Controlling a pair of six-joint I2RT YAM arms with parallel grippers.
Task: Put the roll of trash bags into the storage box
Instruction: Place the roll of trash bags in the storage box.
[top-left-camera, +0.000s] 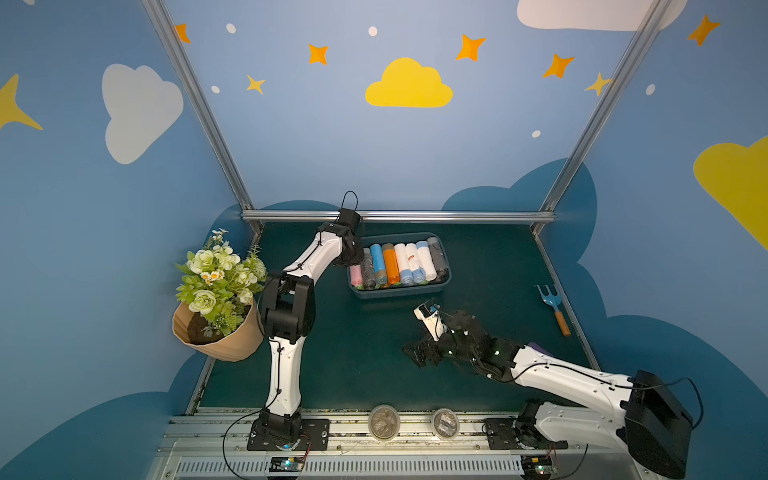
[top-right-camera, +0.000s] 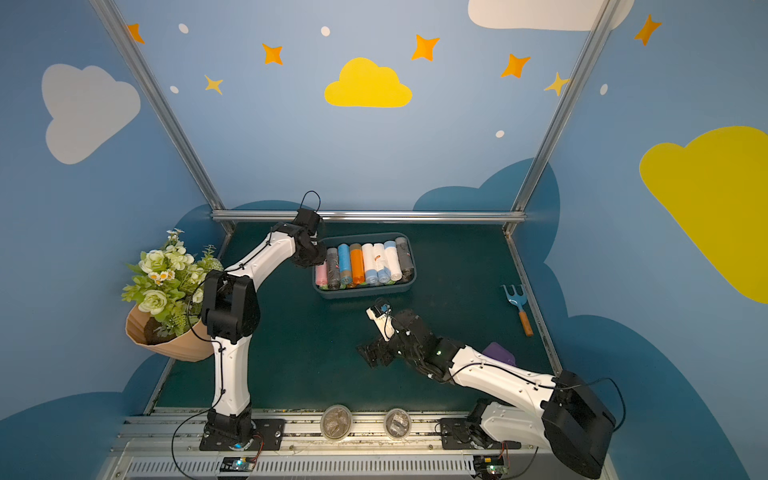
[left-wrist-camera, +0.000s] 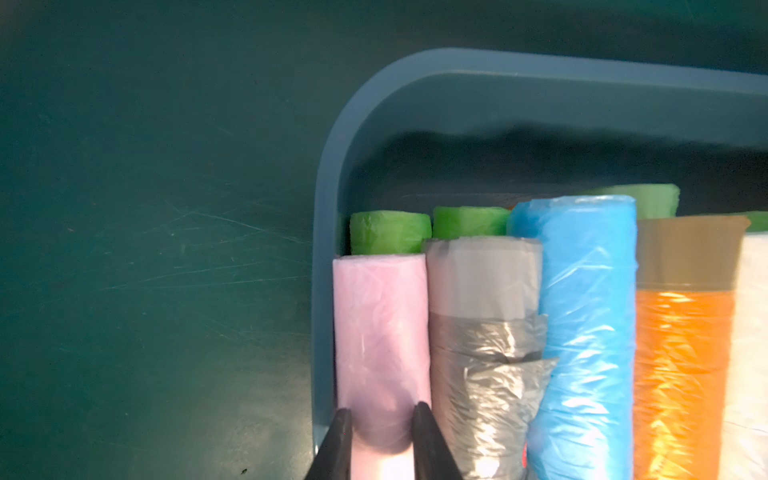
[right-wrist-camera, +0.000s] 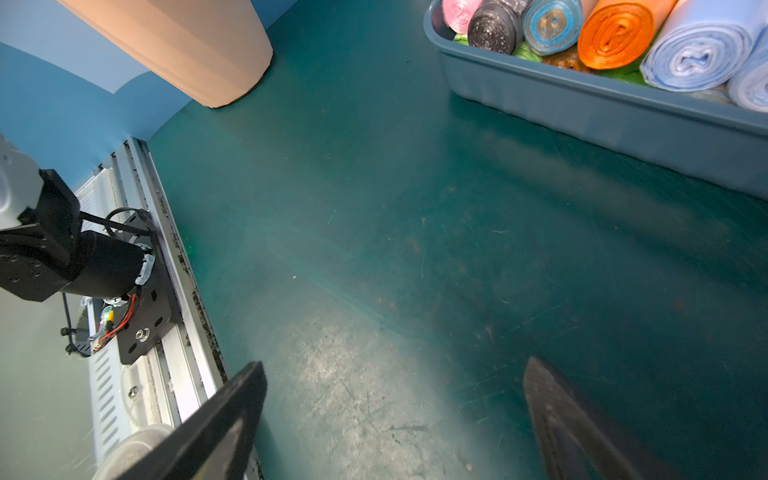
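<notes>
Clamping the pink roll of trash bags near one end, the left gripper has its two dark fingers pressed against opposite sides of the roll. The roll is already inside the storage box, lying lengthwise right along the end wall beside a rounded corner. It sits in the upper layer, with green rolls showing underneath at its far end. Next to it, touching along its length, lies a grey roll, then a blue roll and an orange roll, all parallel.

In both top views the box stands toward the back of the dark green table, filled from end to end with rolls side by side, and the left arm reaches over its left end.

The right gripper is spread wide with nothing between its fingers, hanging low over bare table in front of the box and well apart from it. A flower pot leans at the table's left edge, and a garden fork lies near the right edge.
</notes>
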